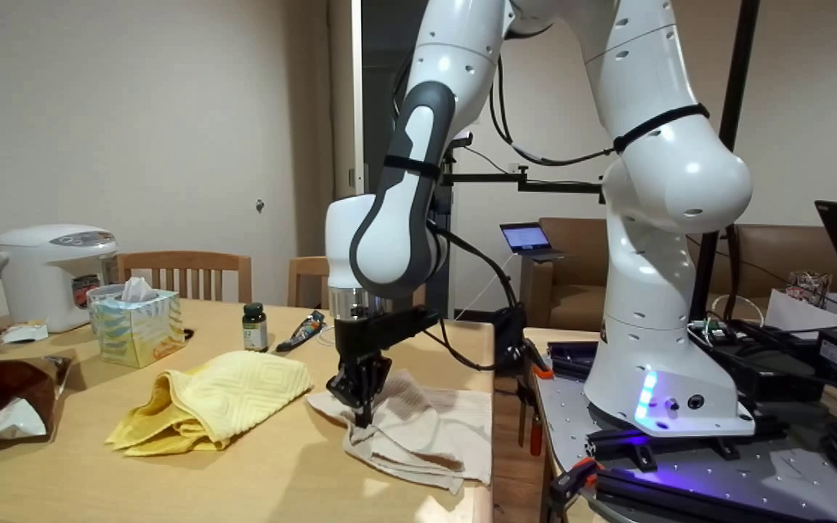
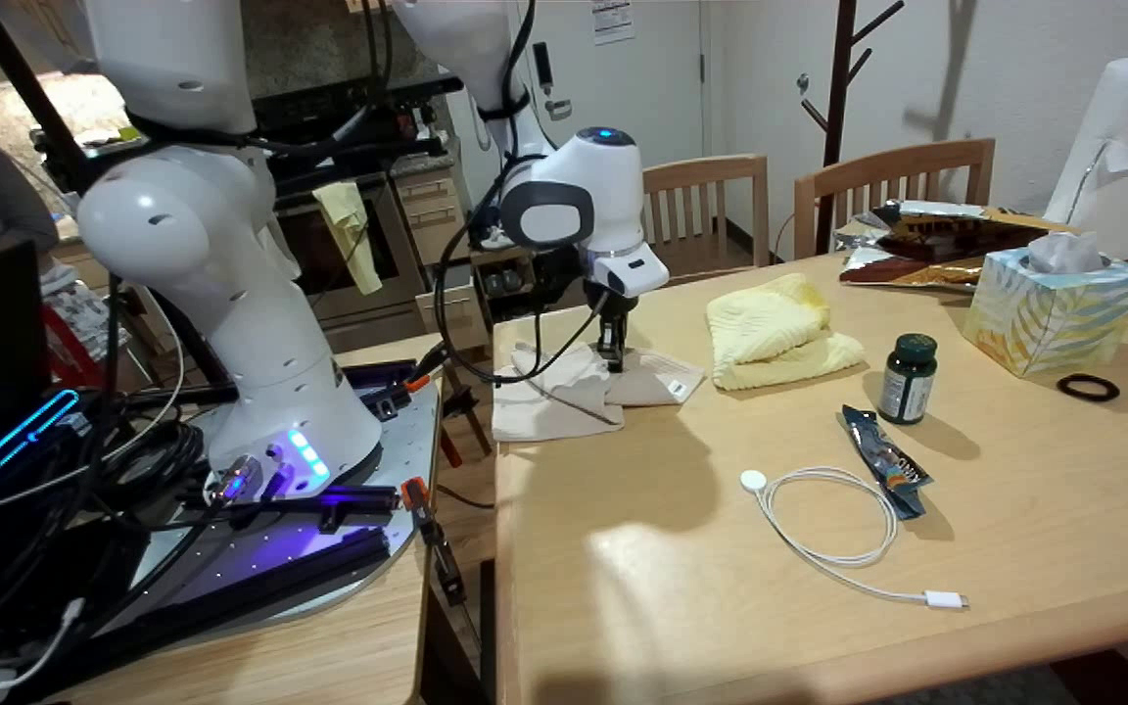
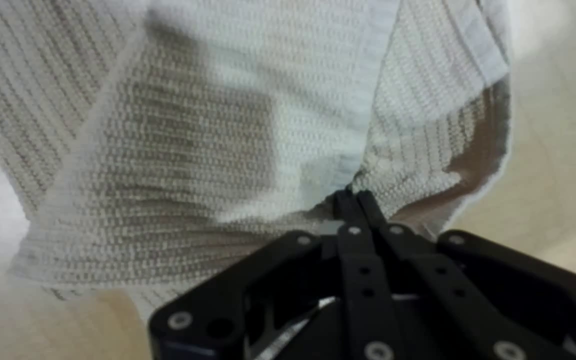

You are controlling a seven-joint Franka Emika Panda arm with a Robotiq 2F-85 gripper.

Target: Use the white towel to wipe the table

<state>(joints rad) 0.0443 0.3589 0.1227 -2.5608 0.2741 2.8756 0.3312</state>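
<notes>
The white towel (image 1: 433, 436) lies crumpled and partly folded on the wooden table (image 1: 244, 494), by the table edge nearest the robot base. It also shows in an exterior view (image 2: 554, 406), and it fills much of the wrist view (image 3: 193, 125). My gripper (image 1: 364, 418) points down at the towel, near its side away from the base; it also shows in an exterior view (image 2: 613, 362). In the wrist view the gripper's fingertips (image 3: 355, 195) are close together, with towel folds gathered at them. The cloth right between the tips is mostly hidden.
A folded yellow cloth (image 1: 222, 399) lies beside the towel. Beyond are a green bottle (image 2: 909, 382), a dark wrapper (image 2: 887, 460), a white coiled cable (image 2: 823, 558), a tissue box (image 1: 135, 330), snack bags (image 1: 11, 399) and a white water pot (image 1: 55, 276).
</notes>
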